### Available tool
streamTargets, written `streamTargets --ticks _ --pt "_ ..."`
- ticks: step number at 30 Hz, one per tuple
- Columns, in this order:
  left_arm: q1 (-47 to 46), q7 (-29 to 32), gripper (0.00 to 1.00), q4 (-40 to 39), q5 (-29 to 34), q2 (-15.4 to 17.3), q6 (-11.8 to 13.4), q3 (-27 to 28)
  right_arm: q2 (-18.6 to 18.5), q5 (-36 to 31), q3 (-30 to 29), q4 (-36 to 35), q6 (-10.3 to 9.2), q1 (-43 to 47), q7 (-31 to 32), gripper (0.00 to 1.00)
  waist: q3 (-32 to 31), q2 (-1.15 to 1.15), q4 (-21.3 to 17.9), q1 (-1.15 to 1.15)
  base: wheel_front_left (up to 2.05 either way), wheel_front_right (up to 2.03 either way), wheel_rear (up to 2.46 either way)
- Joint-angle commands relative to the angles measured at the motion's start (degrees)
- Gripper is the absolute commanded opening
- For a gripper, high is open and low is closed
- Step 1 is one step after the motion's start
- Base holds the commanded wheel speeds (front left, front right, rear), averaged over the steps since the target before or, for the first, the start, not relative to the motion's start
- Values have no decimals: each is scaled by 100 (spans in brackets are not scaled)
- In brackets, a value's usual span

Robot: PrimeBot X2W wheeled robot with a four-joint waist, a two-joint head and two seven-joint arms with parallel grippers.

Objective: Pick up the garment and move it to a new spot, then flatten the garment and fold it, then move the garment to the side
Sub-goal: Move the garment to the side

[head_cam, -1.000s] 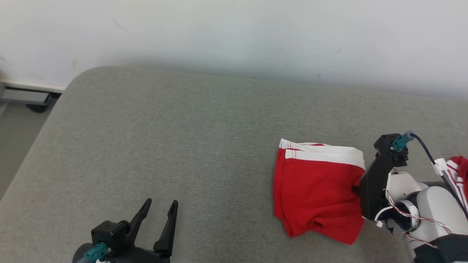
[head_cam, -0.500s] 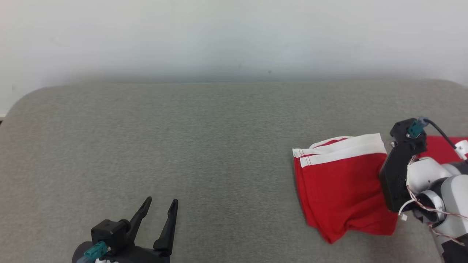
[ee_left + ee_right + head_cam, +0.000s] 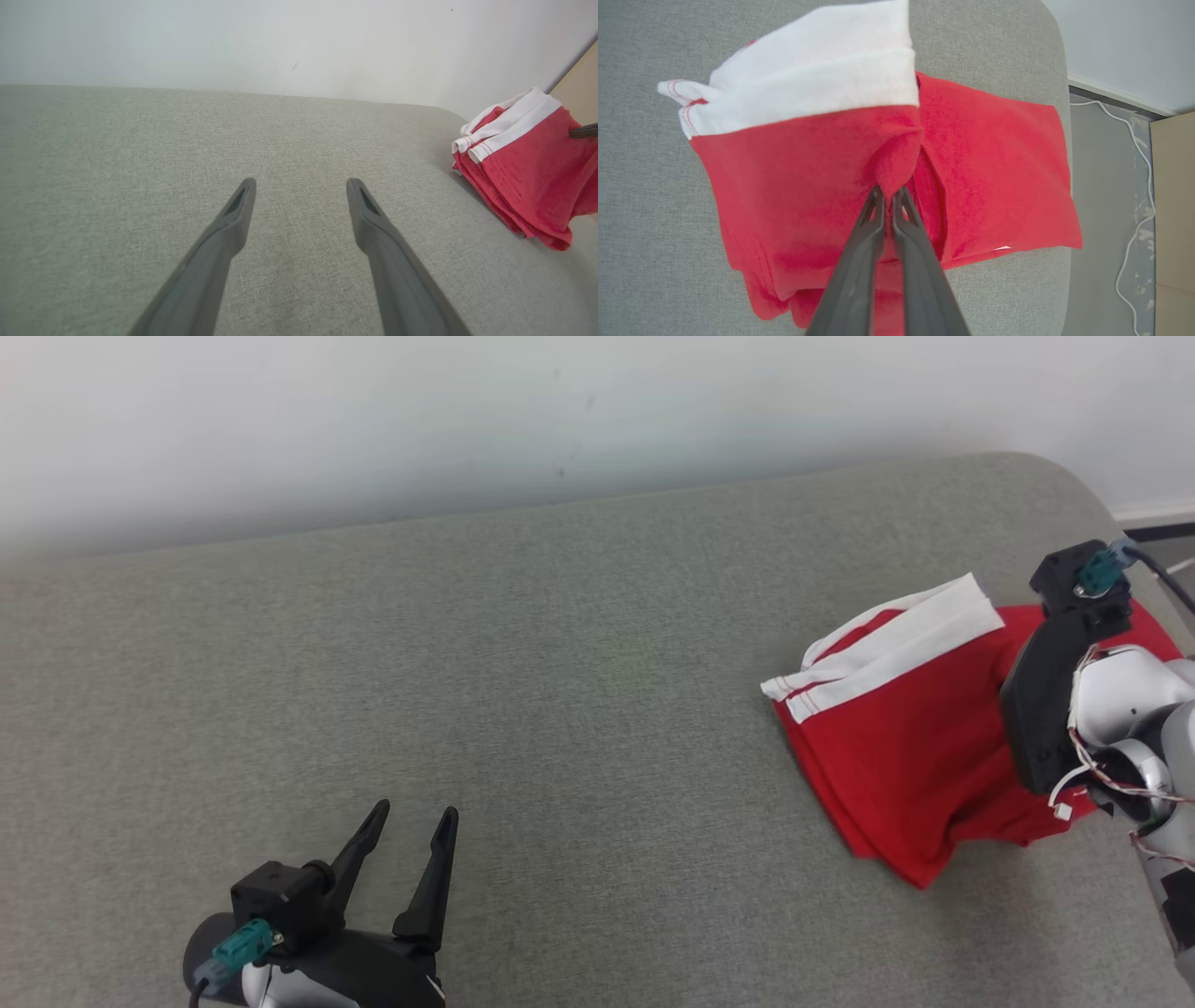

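The garment (image 3: 896, 756) is red with a white band and is held up, folded, near the right end of the grey cushion (image 3: 467, 663). My right gripper (image 3: 888, 191) is shut on a raised fold of the garment (image 3: 794, 177) near its right edge; in the head view its black housing (image 3: 1055, 709) hides the fingers. A flat red layer (image 3: 994, 177) spreads to the right of the pinch, up to the cushion's edge. My left gripper (image 3: 414, 812) hovers open over bare cushion at the lower left, far from the garment (image 3: 528, 172), with nothing between its fingers (image 3: 233, 219).
A pale wall (image 3: 560, 411) runs behind the cushion. The cushion's rounded right end (image 3: 1045, 46) lies just beyond the garment. Past it is floor with a white cable (image 3: 1134, 140) and a beige panel (image 3: 1174, 196).
The head camera has swung right, bringing the cushion's right end into view. The right gripper has carried the garment toward that end and turned it. The left gripper has stayed open.
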Motion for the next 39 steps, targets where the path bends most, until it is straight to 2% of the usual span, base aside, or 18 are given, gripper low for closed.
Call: streamTargets --ticks 1,15,20,25,32,38,39 --pt "-71 -31 100 20 30 52 0 11 -46 12 -52 10 -7 -104 -50 0 107 -1 -131 0 0 0 0" --pt "-157 32 100 -17 52 155 -14 -30 -32 -184 -626 -55 -7 -345 -70 0 245 -1 -345 0 0 0 0" --pt "-220 52 100 -44 68 189 -34 -61 -54 -385 -884 224 -7 -464 -317 0 303 -1 -292 0 0 0 0" --pt "-291 121 100 -92 102 220 -31 -95 77 -639 -1183 685 -7 -510 -659 0 411 -1 -167 0 0 0 0" --pt "-380 210 100 -193 141 340 3 -109 193 -1764 -2125 1447 -7 -659 -1415 0 691 -1 76 0 0 0 0" --pt "-432 278 100 -272 183 402 12 -140 349 -2401 -2621 1968 -7 -787 -1785 0 854 -1 239 0 0 0 0" --pt "-445 283 100 -286 189 411 14 -139 343 -2479 -2686 2058 -7 -802 -1846 8 874 -1 258 0 0 0 0"
